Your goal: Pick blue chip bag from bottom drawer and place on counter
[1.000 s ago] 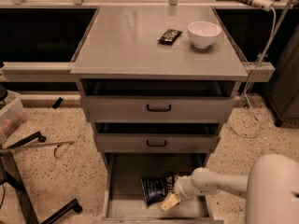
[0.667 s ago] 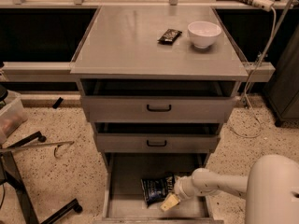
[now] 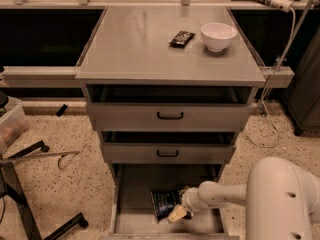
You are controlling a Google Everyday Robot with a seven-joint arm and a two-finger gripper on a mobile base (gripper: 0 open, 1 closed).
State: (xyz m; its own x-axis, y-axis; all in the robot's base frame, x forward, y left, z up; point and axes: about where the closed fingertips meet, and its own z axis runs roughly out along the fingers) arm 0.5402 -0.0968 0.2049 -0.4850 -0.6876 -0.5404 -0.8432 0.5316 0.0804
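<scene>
The gripper (image 3: 178, 213) is down inside the bottom drawer (image 3: 134, 196), its pale tip lying over the right-hand edge of the blue chip bag (image 3: 163, 203). It is open and has not closed on the bag. The bag lies on the drawer's grey bottom, towards the front and a little right of the middle, crumpled, with its dark face up. Behind the gripper a round cream wrist leads into the arm (image 3: 225, 194), which reaches in from the right, over the drawer's right wall, and joins the robot's big rounded body (image 3: 282, 199) at the lower right corner. The bottom drawer is pulled well out. The middle drawer (image 3: 167, 154) and top drawer (image 3: 170, 116) above it, each with a small black handle, stand slightly out too, with a dark gap showing over each. On top, the counter (image 3: 135, 49) carries a black wrapper (image 3: 181, 38) and, just to its right, a white bowl (image 3: 218, 36), the two near each other but apart, both towards the back right. The cabinet stands on a speckled floor (image 3: 65, 184), and a thin cable (image 3: 272, 129) trails down its right side.
</scene>
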